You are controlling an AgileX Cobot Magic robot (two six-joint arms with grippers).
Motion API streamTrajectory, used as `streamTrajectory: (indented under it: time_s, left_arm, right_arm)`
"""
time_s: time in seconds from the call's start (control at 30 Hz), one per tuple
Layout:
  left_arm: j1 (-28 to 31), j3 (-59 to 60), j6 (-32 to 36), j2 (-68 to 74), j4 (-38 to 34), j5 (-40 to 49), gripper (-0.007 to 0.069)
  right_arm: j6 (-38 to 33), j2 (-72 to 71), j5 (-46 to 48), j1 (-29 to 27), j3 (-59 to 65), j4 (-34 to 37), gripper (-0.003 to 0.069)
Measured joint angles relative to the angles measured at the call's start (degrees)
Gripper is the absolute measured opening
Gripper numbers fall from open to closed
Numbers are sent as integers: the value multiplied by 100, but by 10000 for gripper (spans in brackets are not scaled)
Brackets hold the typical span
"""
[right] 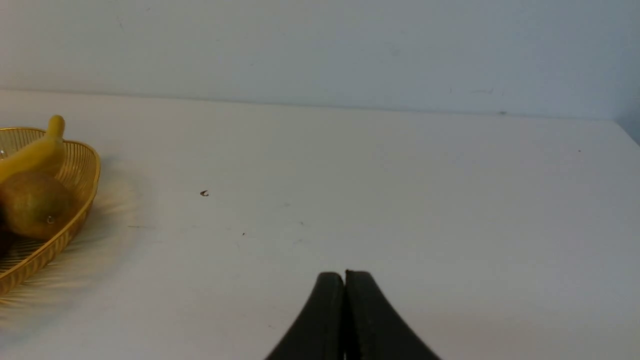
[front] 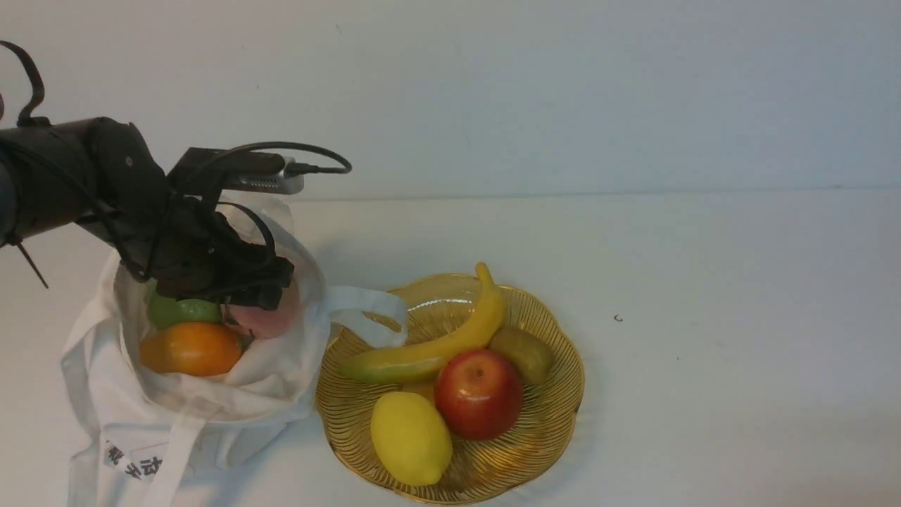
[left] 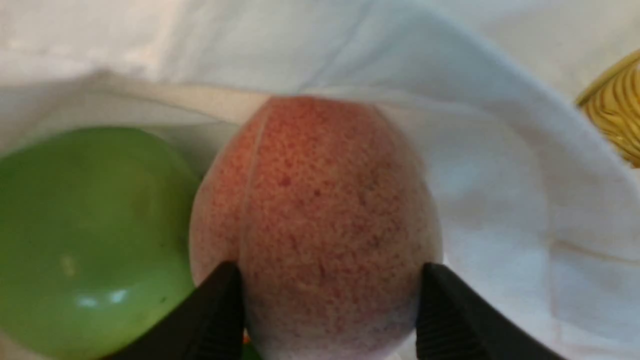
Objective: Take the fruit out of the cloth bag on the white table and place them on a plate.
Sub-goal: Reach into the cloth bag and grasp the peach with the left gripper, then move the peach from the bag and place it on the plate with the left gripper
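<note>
The white cloth bag (front: 211,408) lies open at the left of the white table (front: 704,352). Inside it are a speckled pink peach (front: 264,320), a round green fruit (front: 179,310) and an oval orange one (front: 190,348). My left gripper (front: 260,296) reaches into the bag's mouth. In the left wrist view its two black fingers press both sides of the peach (left: 320,210), with the green fruit (left: 85,235) beside it. My right gripper (right: 345,274) is shut and empty above bare table, and is out of the front view. The golden wire plate (front: 549,422) stands right of the bag.
The plate holds a banana (front: 436,348), a red apple (front: 479,394), a yellow lemon (front: 410,438) and a brown kiwi (front: 524,352). One white bag strap (front: 366,310) lies over the plate's left rim. A tiny dark speck (front: 618,318) lies on the table to the right.
</note>
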Motion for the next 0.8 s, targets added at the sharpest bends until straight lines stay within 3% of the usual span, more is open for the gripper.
streamTrajectory:
  time_s: [0.17,0.3,0.5,0.6,0.8]
  left_arm:
    - [-6,0,-108,-650,367,441,392]
    - [-6,-10,-329,-1535,573,1296,392]
    - [-49,-17,-496,-2089,-74,2268,392]
    - [-495,-17,-379,-2042,-606,2573,392]
    - [-1570,-12,-344,-1648,-756,2205,392]
  right_arm:
    - [0,0,0,0,0,0,-15]
    - [0,0,0,0,0,0,-15]
    - [0,0,0,0,0,0,-15]
    - [0,0,0,0,0,0,-15]
    - [0,0,0,0,0,0,-15]
